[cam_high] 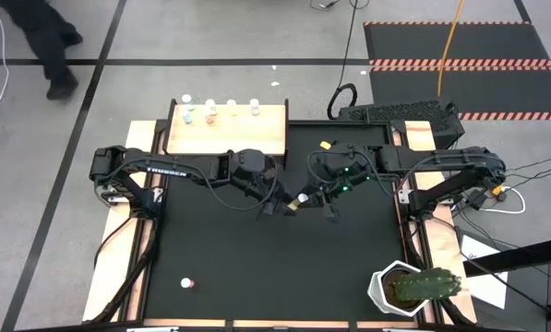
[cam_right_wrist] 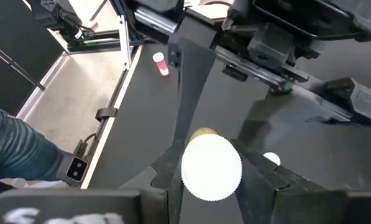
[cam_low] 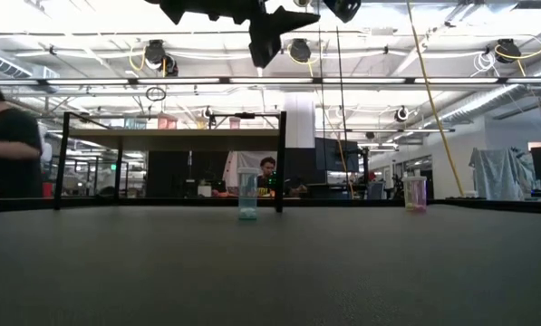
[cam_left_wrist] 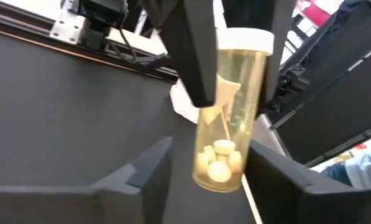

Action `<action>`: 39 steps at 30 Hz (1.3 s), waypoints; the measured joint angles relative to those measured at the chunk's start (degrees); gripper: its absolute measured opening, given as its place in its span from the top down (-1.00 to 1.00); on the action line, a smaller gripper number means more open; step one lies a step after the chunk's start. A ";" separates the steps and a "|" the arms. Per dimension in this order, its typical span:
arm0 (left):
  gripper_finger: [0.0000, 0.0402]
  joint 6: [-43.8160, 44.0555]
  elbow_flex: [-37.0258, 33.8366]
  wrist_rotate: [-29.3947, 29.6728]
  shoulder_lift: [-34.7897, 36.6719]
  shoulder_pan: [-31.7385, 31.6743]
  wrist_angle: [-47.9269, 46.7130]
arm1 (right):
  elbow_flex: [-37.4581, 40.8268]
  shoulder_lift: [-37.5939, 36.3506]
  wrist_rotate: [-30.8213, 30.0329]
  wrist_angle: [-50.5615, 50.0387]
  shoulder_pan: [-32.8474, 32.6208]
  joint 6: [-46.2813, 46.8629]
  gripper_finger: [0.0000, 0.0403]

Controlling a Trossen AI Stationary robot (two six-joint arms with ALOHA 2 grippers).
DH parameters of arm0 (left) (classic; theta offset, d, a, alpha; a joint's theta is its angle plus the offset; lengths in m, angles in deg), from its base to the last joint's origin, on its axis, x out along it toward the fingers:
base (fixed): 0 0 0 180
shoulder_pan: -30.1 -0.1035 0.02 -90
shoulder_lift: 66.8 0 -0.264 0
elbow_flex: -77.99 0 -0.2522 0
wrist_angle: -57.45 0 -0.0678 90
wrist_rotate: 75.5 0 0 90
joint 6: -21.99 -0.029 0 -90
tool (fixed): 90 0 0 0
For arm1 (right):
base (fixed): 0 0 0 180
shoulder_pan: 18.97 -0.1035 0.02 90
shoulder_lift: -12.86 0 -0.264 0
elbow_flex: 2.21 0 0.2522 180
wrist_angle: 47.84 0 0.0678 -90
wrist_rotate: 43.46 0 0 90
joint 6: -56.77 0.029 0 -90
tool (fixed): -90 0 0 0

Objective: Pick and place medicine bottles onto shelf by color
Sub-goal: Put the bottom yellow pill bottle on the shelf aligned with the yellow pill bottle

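Observation:
A yellow-tan medicine bottle point(cam_left_wrist: 225, 124) with a white cap hangs in the air over the middle of the table, with my right gripper point(cam_high: 308, 195) shut on it. My left gripper point(cam_left_wrist: 210, 158) is open. Its two fingers stand on either side of the bottle's bottom end, and a gap shows beside one of them. The pale-wood shelf point(cam_high: 227, 136) stands at the far left with several bottles point(cam_high: 210, 112) upright along its far edge. One red bottle point(cam_high: 188, 283) stands on the mat at the near left. My right gripper pinches the bottle's upper part, at and just below the white cap point(cam_right_wrist: 211, 168), between its two fingers point(cam_left_wrist: 197, 62). The fingers lie along the bottle, with the cap toward the wrist. The bottom end, with the pills in it, sticks out past the fingertips, clear of the table.
A white pot with a green cactus point(cam_high: 413, 288) stands at the near right corner. The low view shows a blue bottle point(cam_low: 247, 196) and a pink one point(cam_low: 416, 194) upright on the mat. A person walks on the floor beyond the table's far left.

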State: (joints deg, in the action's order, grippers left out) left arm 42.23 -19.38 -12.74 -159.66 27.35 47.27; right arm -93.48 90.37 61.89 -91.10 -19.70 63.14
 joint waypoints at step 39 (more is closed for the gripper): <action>0.51 -9.64 0.01 7.57 0.02 -3.13 25.01 | 27.60 -18.44 -24.30 48.45 -1.25 15.32 -0.18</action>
State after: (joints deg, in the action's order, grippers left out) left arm 32.58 -19.37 -5.17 -159.64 24.21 72.27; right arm -65.88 71.93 37.59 -42.65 -20.95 78.47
